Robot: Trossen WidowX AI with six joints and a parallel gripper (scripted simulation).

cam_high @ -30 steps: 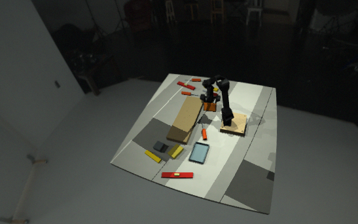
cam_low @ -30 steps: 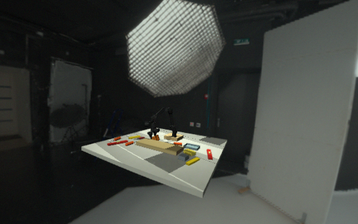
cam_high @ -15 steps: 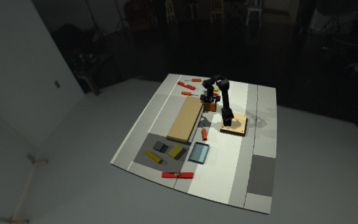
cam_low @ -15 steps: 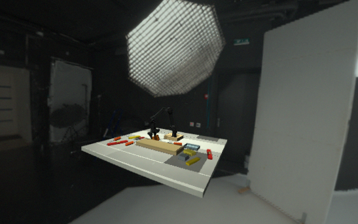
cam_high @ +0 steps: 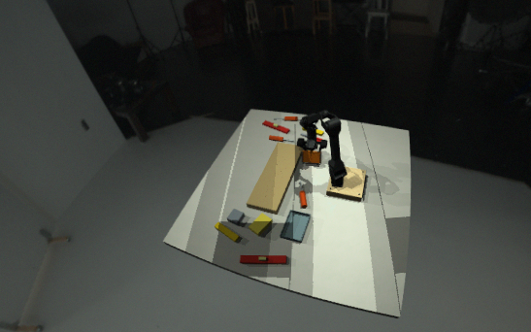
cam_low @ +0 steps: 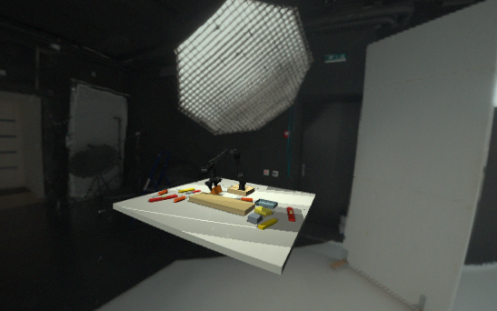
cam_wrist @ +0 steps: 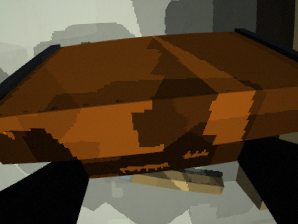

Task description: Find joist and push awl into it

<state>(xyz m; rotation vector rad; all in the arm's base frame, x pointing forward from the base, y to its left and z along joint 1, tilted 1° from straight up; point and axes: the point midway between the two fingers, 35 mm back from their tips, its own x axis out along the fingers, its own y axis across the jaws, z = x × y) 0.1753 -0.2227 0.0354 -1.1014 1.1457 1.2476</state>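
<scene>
Gripper point(cam_high: 312, 150) point(cam_low: 213, 187) point(cam_wrist: 161, 143) on the orange block
Its fingers clasp the orange block, just beside the long wooden panel point(cam_high: 275, 179) point(cam_low: 221, 203).

The orange stud finder point(cam_high: 312, 157) point(cam_low: 216, 190) point(cam_wrist: 145, 115) is clasped in the gripper point(cam_high: 312, 148) point(cam_low: 213, 187) point(cam_wrist: 161, 143) beside the long tan floor panel point(cam_high: 273, 180) point(cam_low: 222, 203), and the shallow blue-grey tray point(cam_high: 295, 226) point(cam_low: 266, 204) and the orange-handled awl point(cam_high: 303, 198) point(cam_low: 246, 199) lie on the worktop point(cam_high: 344, 252) point(cam_low: 199, 227).

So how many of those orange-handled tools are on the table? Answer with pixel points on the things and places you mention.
3. One handle point(cam_high: 303, 199) point(cam_low: 246, 199) lies between the long panel and the arm's base, another point(cam_high: 276, 138) point(cam_low: 180, 199) off the panel's far end, the third point(cam_high: 290, 118) point(cam_low: 163, 193) beyond that. The arm may hide more.
</scene>
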